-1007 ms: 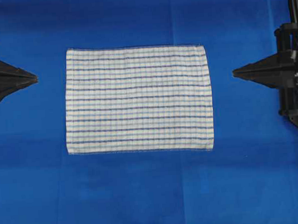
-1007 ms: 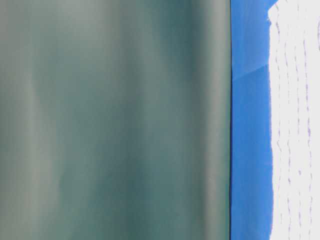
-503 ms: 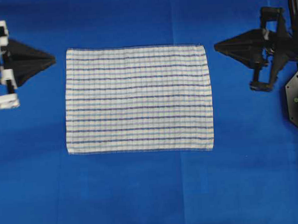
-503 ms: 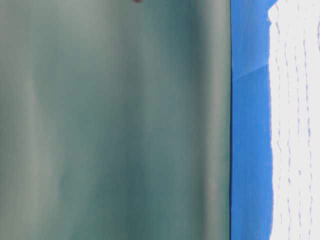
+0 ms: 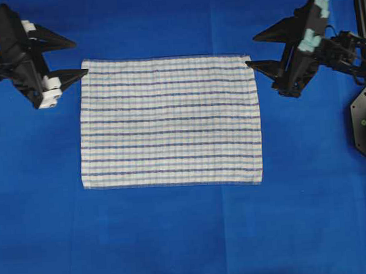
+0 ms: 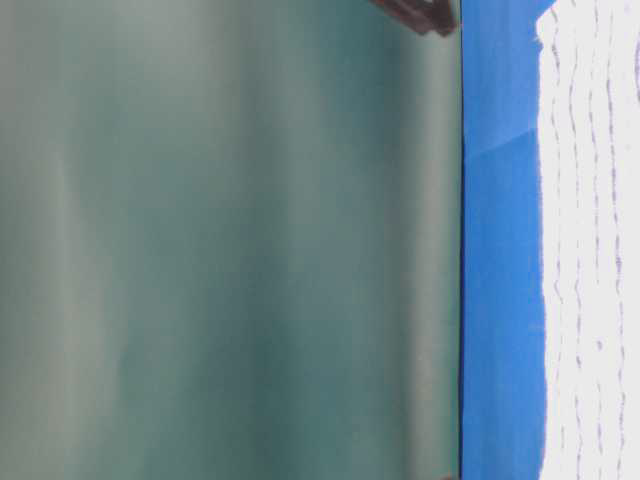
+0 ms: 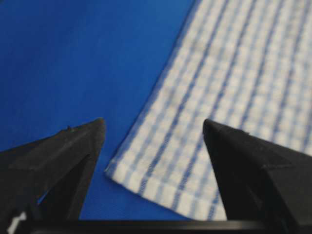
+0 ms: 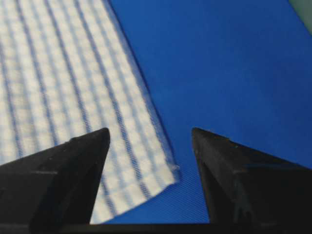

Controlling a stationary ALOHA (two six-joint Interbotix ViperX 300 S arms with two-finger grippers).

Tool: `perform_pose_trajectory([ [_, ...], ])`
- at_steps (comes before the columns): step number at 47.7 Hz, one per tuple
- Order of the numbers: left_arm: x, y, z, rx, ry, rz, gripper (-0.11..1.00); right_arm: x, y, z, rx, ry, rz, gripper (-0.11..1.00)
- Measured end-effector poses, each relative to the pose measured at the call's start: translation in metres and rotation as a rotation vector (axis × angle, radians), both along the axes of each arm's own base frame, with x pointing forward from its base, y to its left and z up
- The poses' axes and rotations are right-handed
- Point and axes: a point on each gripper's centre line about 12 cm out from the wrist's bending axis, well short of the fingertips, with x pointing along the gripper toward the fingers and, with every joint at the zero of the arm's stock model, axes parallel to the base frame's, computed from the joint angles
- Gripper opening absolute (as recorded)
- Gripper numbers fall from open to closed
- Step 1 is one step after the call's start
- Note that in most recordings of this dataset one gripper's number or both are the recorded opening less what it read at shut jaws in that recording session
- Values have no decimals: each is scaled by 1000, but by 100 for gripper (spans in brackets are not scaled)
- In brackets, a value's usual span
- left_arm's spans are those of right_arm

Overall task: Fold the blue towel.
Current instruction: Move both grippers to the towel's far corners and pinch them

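Overhead: rectangular white woven towel with thin blue stripes flat mid-desk on the plain blue cloth covering, long axis running left to right. Black left gripper and black right gripper, jaws apart, each just off a far corner, equally near.

Table level: only a washed-out strip of towel at right, beyond a blurred grey-green panel; a dark shape at the top edge, impossible to identify.

Left wrist: towel corner between the spread jaws, one tip over stripes, one over bare blue; height above the cloth unclear.

Right wrist: mirror picture, corner inside the open jaws, contact not discernible.
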Motion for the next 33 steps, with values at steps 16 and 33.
perform_pose_trajectory([
  [16, 9, 18, -43, -38, 87, 48, 76, 10, -12, -30, 20, 49, -30, 73],
  [33, 11, 24, -69, -69, 130, 71, 60, 9, -17, -59, 65, 109, -68, 65],
])
